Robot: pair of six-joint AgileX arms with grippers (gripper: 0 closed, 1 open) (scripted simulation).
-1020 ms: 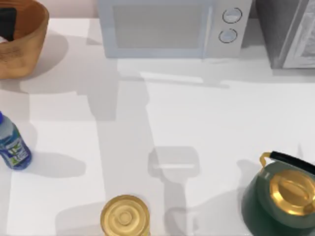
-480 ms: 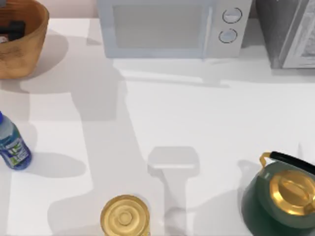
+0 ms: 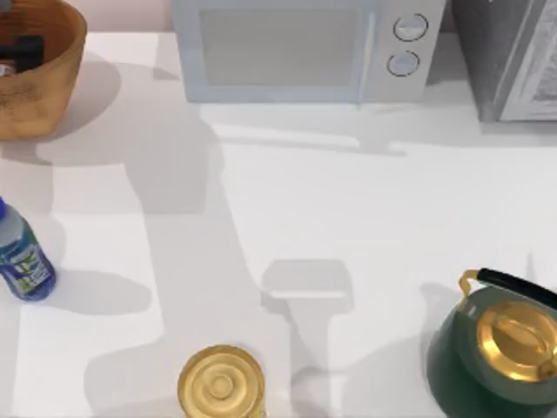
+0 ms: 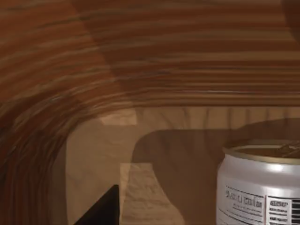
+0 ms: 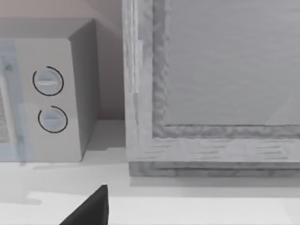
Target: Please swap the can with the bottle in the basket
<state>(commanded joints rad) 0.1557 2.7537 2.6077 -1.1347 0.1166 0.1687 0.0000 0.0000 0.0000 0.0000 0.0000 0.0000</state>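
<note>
Tabletop [image 3: 365, 226]. Basket [image 3: 52, 78]: left gripper [image 3: 24, 50] is down inside it. Can [image 4: 260, 187] stands upright on the basket floor just beside the gripper; can't tell if the gripper is spread or pinching. Bottle [image 3: 22, 257] upright outside the basket, well apart.

- The left gripper [image 3: 24, 50], a dark shape inside the basket [image 3: 52, 83], shifted rightward from the top view's left edge, uncovering the can [image 3: 5, 70].
</note>
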